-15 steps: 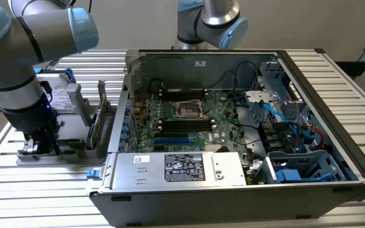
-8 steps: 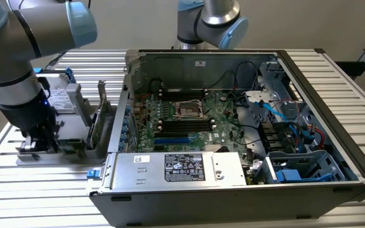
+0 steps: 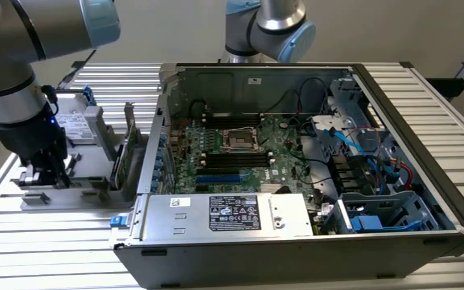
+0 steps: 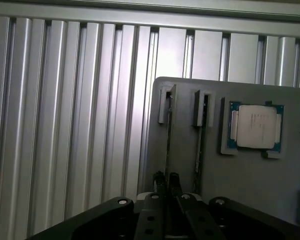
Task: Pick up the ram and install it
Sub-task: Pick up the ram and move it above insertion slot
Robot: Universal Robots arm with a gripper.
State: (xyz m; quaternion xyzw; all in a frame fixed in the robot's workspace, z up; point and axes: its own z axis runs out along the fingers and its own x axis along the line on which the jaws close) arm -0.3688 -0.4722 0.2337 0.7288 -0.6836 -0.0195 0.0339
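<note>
The ribbed metal bench carries an open computer case, its motherboard exposed. Toward the exterior view's left the arm reaches down to a grey tray beside the case. The tray holds a CPU and one stick standing on edge in slots. The tool is nearly closed, pinching the ram, the stick farther from the CPU; the other stick is untouched.
</note>
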